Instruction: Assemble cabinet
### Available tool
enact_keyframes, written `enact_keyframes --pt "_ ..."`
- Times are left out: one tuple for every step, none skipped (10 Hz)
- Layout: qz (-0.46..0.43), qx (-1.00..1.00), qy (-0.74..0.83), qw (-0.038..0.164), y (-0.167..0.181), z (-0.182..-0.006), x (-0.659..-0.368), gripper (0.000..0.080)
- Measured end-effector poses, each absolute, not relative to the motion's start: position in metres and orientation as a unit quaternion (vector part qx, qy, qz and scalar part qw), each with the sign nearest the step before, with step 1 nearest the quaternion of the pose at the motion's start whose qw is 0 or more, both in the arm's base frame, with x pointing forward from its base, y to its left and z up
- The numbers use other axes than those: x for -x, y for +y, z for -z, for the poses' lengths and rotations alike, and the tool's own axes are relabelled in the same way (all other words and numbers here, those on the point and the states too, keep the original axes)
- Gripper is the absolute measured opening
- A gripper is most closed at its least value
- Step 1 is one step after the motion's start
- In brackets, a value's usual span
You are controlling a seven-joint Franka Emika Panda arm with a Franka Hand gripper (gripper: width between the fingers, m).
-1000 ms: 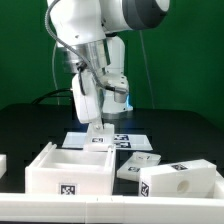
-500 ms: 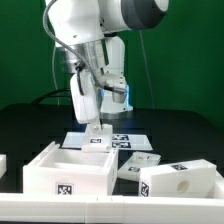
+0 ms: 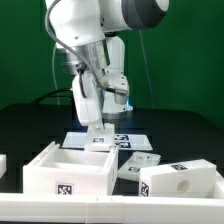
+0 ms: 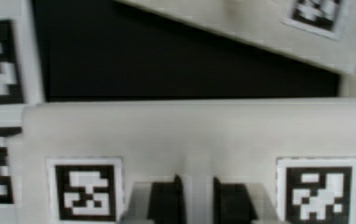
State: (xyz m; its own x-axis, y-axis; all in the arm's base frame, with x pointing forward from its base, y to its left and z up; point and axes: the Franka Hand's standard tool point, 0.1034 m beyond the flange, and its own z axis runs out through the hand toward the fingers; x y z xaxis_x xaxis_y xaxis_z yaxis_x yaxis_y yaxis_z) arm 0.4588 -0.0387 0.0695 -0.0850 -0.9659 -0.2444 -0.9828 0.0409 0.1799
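The cabinet lies in loose white parts in the exterior view. An open white box [image 3: 88,176] with a tag stands at the front. A flat tagged panel [image 3: 140,166] and a white block [image 3: 186,182] lie to the exterior view's right of it. My gripper [image 3: 97,128] hangs just above the marker board [image 3: 128,141], behind the open box. In the wrist view my gripper [image 4: 178,203] has its dark fingers [image 4: 152,203] almost together, with a thin white part held between them. Beneath them is a white surface [image 4: 184,140] with two tags; I cannot tell which piece it is.
Another white part [image 3: 3,163] shows at the exterior view's left edge. A low white wall [image 3: 110,208] runs along the front. The tabletop is black, with a green backdrop behind. A tagged white edge [image 4: 281,25] shows in the wrist view.
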Motion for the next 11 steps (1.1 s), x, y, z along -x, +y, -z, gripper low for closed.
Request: enact_keyframes --pt "-0.163 0.677 0.717 0.022 -0.039 -0.070 -0.462 0.0064" --pt "-0.175 0.679 0.713 0.018 -0.039 -0.069 -0.462 0.0064" --pt "-0.174 0.679 0.713 0.017 -0.039 -0.069 -0.461 0.0064" --pt "-0.174 0.679 0.713 0.018 -0.039 -0.069 -0.461 0.0064" --pt "-0.174 0.679 0.713 0.019 -0.038 -0.070 -0.461 0.0064" --pt "-0.175 0.679 0.712 0.023 -0.037 -0.074 -0.461 0.0064" --pt "-0.176 0.680 0.712 0.027 -0.035 -0.079 -0.458 0.0064" --pt "-0.177 0.682 0.709 0.035 -0.034 -0.085 -0.453 0.0064" --pt "-0.176 0.682 0.708 0.042 -0.035 -0.091 -0.449 0.0064" --pt "-0.167 0.682 0.711 0.044 -0.037 -0.089 -0.449 0.0064" --pt "-0.168 0.682 0.711 0.042 -0.037 -0.087 -0.449 0.0064"
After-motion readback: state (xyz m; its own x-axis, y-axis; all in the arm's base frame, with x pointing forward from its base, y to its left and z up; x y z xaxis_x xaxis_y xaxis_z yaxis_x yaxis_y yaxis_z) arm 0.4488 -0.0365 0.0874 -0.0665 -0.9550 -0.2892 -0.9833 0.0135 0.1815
